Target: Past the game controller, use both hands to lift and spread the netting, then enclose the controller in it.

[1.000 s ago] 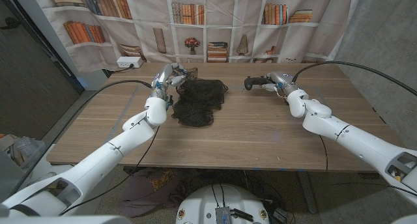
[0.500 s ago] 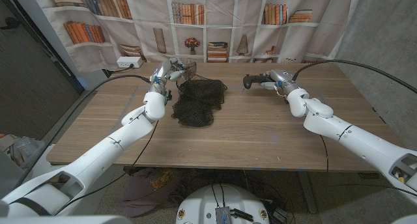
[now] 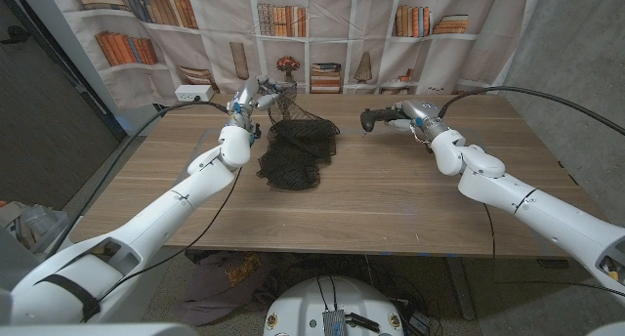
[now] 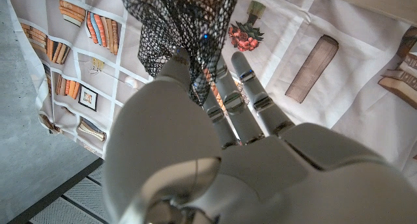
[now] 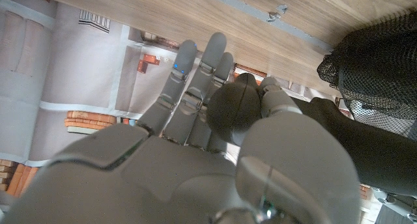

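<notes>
Black netting [image 3: 293, 148] lay heaped mid-table, one edge lifted and pinched in my left hand [image 3: 250, 94] at the far side. My right hand [image 3: 402, 115], arm outstretched, gripped the controller [image 3: 375, 120] above the table.

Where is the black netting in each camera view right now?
Head view: netting heaped at table centre-left, far corner pinched by the left hand.
Left wrist view: netting hangs at the fingertips.
Right wrist view: netting at the picture's edge, beyond the game controller.
Shared landmark: the bookshelf backdrop.
</notes>
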